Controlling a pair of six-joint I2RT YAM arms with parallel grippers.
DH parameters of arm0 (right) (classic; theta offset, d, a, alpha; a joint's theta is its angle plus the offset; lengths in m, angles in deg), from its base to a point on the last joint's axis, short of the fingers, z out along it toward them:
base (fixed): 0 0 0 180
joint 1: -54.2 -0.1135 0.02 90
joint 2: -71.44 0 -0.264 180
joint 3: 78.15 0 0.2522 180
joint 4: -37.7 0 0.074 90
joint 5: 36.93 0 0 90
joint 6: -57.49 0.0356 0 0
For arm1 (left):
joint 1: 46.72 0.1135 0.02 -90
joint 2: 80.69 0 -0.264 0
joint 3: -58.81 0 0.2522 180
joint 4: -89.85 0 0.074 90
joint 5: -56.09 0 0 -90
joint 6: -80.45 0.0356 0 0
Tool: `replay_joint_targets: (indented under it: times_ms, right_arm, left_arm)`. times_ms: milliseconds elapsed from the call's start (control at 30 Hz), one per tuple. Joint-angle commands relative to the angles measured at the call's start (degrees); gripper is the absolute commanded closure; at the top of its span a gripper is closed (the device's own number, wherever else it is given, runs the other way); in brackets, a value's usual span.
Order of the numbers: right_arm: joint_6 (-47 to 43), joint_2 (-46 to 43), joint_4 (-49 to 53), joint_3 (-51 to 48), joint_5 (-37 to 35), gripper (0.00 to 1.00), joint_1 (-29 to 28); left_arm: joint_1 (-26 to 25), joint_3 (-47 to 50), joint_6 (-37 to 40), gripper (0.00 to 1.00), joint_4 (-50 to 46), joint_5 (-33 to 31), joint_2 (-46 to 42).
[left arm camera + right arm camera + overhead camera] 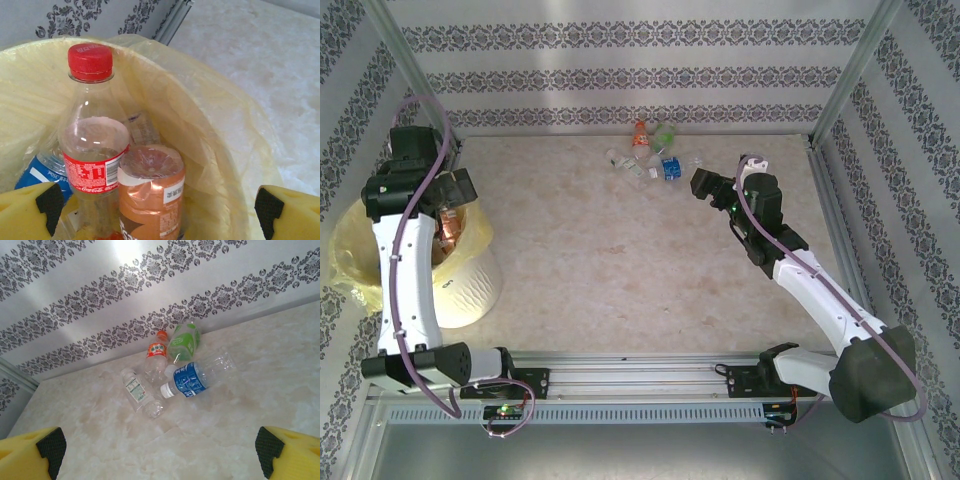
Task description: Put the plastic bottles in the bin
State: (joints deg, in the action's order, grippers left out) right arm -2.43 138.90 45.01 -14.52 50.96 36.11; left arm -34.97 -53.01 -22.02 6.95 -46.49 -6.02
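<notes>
The bin (pixel 470 290) is at the left edge of the top picture, and a yellow bag (pixel 210 115) lines it. The left claw (pixel 157 207) hangs right over the bin. Its two yellow fingers (pixel 30 212) are far apart, down in the bottom corners of its own picture, and they hold nothing. Inside the bin, a red-cap bottle (pixel 95 150) stands upright at the middle left. An orange-label bottle (pixel 152 195) is just beside it. A blue-wrapped bottle (pixel 42 170) sits low at the left.

The right claw (pixel 159 452) is wide apart too and holds nothing. It is over the bench (pixel 235 430). Four bottles lie close together in the upper middle of its picture, near the patterned wall (pixel 125 290):
- an orange-cap bottle (pixel 156 357)
- a green-label bottle (pixel 184 342)
- a blue-label bottle (pixel 195 377) on its side
- a small clear bottle (pixel 136 390) on the left
</notes>
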Motion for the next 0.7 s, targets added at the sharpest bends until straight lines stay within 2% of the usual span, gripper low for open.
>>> replay_joint_targets:
  times_ms: [0, 133, 267, 400, 667]
  right_arm:
    - [-0.67, -0.60, -3.18, -0.59, 0.50, 0.02, 0.59]
    - [-1.75, 0.74, -6.51, -1.81, 1.17, 0.02, 0.76]
    - [-2.81, 3.53, -5.31, -0.94, -0.53, 0.02, 1.43]
    - [-1.72, 7.10, -0.29, 2.76, -2.66, 0.02, 2.60]
    - [0.51, 16.62, 5.79, 11.99, 2.53, 0.02, 6.76]
  left_arm:
    - [0.56, 0.94, -1.19, 0.00, 2.04, 4.06, -2.98]
    - [0.56, 2.90, -2.01, 0.00, 5.87, 10.59, -5.64]
    - [-0.57, 2.33, -8.43, 0.00, 7.93, 20.51, -6.31]
    - [-8.11, 3.46, -11.80, 0.00, 12.52, 22.16, -6.23]
    - [-21.08, 7.50, -16.86, 0.00, 26.00, 27.66, -0.24]
